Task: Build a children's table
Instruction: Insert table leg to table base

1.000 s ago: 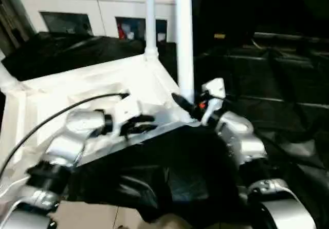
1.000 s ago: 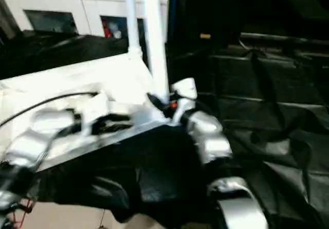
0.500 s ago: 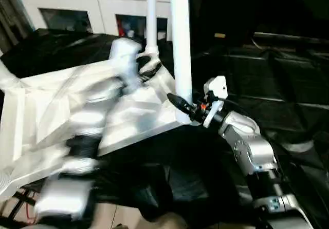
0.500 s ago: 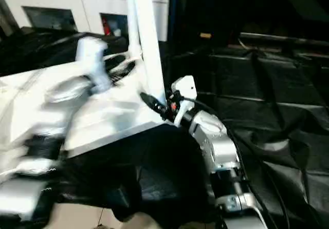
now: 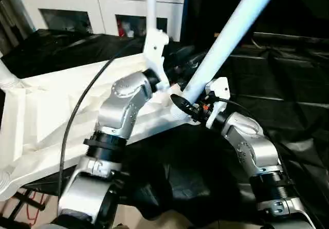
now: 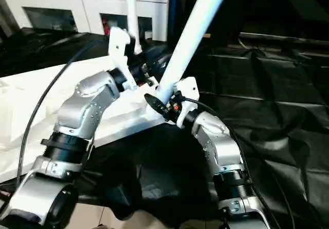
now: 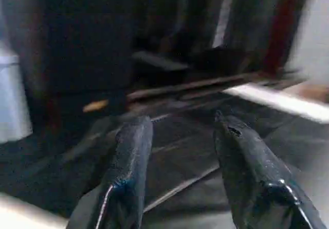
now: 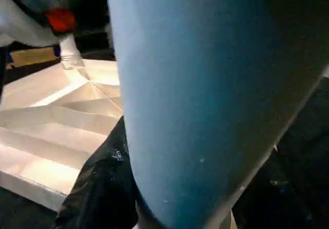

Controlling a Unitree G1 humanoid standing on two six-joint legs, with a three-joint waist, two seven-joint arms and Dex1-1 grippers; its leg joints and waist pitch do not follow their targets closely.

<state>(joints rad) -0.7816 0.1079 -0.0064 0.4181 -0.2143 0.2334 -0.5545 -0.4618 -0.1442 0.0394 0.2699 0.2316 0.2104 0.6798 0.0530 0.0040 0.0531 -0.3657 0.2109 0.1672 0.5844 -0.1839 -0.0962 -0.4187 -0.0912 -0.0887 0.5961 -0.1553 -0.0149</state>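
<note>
The white tabletop lies underside up and tilted on black cloth. One white leg stands upright in its far corner socket, and another leg shows at the left edge. My right gripper is shut on the lower end of a third leg, right at the near right corner; that leg leans up and to the right. In the right wrist view this leg is close up, with a black finger beside it. My left gripper is open and empty, raised near the far corner.
A white cabinet with glass doors stands behind the work. Black cloth covers the surfaces to the right and under the tabletop. A black cable runs along my left arm over the tabletop.
My left arm rose from the tabletop's near edge to the far corner and its fingers opened. The leg in my right gripper tipped from upright to leaning right.
</note>
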